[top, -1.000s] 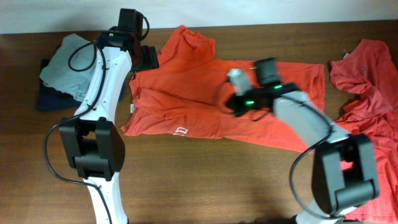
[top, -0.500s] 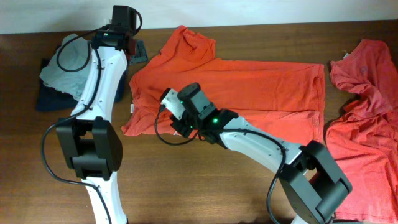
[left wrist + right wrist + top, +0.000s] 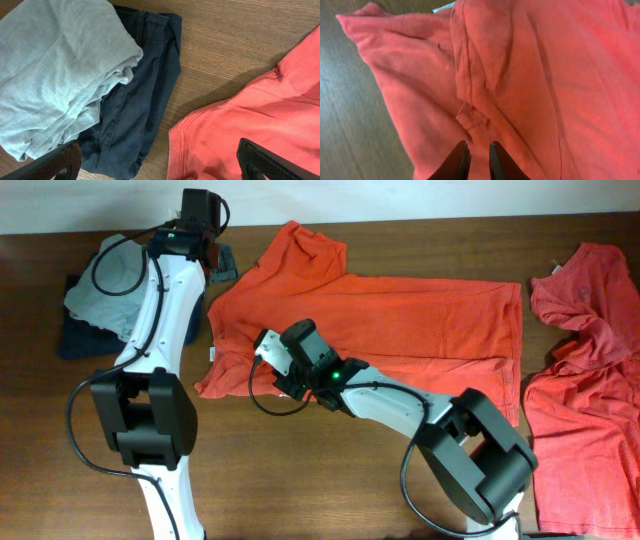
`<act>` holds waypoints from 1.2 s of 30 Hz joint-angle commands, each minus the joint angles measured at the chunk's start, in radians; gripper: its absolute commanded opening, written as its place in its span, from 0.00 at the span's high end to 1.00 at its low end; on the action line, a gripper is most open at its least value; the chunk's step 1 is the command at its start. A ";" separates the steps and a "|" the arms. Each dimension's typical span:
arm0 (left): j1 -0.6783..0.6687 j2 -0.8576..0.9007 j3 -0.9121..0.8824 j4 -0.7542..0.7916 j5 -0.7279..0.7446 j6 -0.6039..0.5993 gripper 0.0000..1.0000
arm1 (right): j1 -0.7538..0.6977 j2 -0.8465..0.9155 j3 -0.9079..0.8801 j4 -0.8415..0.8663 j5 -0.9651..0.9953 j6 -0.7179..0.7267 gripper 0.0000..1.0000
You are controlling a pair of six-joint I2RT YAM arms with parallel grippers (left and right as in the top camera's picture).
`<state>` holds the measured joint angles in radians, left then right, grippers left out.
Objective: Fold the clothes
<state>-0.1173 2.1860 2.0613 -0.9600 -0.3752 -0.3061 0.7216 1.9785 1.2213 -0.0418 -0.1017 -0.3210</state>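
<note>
- Overhead: orange T-shirt [image 3: 400,320] lies flat on the worktop [image 3: 300,470], right beside the grey-and-navy pile [image 3: 85,300]. Long axis runs straight away from the pile, hem at the far end.
- Left tool [image 3: 160,162] is spread wide and empty, over the pile's edge.
- Right tool [image 3: 479,157] is at the shirt's pile-side end, tips nearly together. Can't tell if it's pinching cloth.

Dark wood-grain table [image 3: 300,470]; pale wall strip [image 3: 400,200] along far edge.

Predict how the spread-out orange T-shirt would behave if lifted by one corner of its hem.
Probably floppy: the T-shirt lies flat with soft creases and a folded-over hem, so it would drape and sag. It is likely light, since the cloth looks thin. It may drag rather than slide freely, as its matte weave rests on the wooden table.
</note>
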 commanded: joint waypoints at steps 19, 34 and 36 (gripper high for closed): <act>0.000 -0.026 0.013 0.000 -0.014 0.015 0.01 | 0.011 0.095 0.008 0.073 0.002 -0.015 0.68; 0.000 -0.026 0.013 0.000 -0.014 0.015 0.01 | 0.011 0.146 0.008 0.123 0.042 -0.015 0.67; 0.000 -0.026 0.013 0.000 -0.014 0.015 0.01 | 0.011 0.143 0.008 0.140 0.056 -0.015 0.71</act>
<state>-0.1173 2.1860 2.0609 -0.9600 -0.3752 -0.3061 0.7238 2.1109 1.2221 0.0769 -0.0860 -0.3405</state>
